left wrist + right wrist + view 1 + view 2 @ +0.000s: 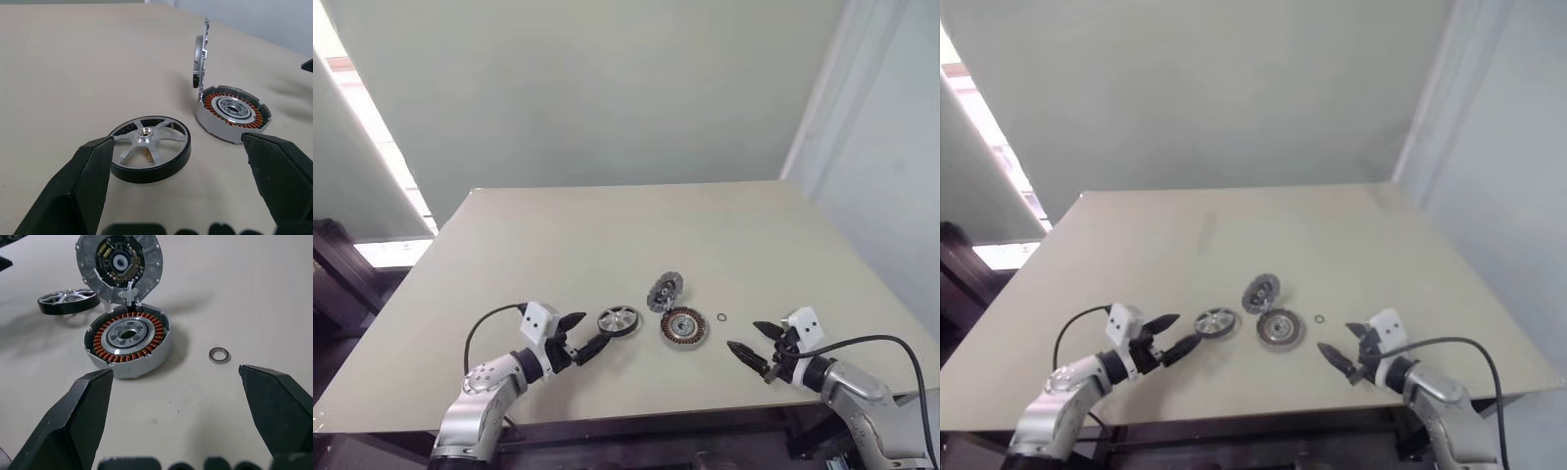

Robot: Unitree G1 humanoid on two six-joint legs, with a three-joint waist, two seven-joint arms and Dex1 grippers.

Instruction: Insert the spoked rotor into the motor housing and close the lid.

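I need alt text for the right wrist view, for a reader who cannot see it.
A motor housing with copper windings lies on a beige table, its lid standing open and upright at its far edge. A spoked rotor lies beside it, a tiny ring on the other side, and the right pincer is open in front.

We see the flat silver spoked rotor (pixel 619 320) lying left of the round copper-wound motor housing (pixel 683 326). Its grey ridged lid (pixel 665 291) stands open, hinged at the housing's far edge.
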